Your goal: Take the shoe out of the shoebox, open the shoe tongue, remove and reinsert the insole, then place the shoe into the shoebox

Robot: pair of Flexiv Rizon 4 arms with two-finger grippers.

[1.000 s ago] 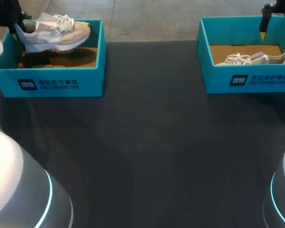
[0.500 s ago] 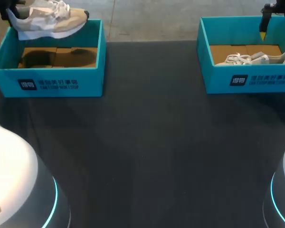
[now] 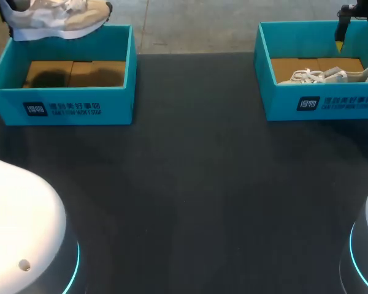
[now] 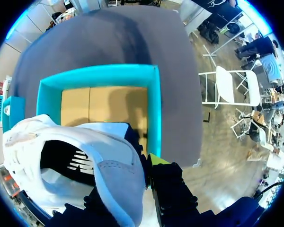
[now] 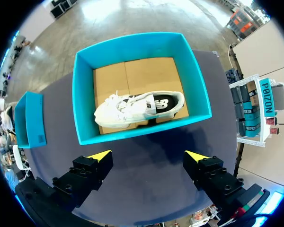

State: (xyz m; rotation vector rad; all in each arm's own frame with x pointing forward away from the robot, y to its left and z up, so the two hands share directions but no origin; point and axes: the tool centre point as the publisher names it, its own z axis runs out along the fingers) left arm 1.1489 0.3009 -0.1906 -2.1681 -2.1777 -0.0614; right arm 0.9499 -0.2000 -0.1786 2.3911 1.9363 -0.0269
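White and beige, with loose laces, the low sneaker (image 3: 55,17) is held in the air at the upper left of the frame. It hangs over the far side of the open turquoise cardboard shoebox (image 3: 61,107) from which it is to be taken. It is carried by its heel. In the left wrist view the left tool (image 4: 132,168) is clamped on the heel collar, with one yellow tip seen against the outside of the heel and the other hidden by the shoe. Such a hold leaves the tongue and insole free to be reached. Beneath the sneaker only the box's brown card floor is seen, with a shadow cast on it. The lift is judged done. The sneaker is not yet set down on the dark matte worktop (image 3: 190,184), where the tongue could be opened.

At the upper right of the frame a second turquoise shoebox (image 3: 319,104) stands well apart from the first. A second white sneaker (image 3: 328,76) stands upright inside it. The right tool (image 5: 146,156) is held above that box, near one of its long walls, with its fingers spread wide and nothing between them. It is judged to be parked there so that the middle of the worktop is left free for the sneaker in hand.
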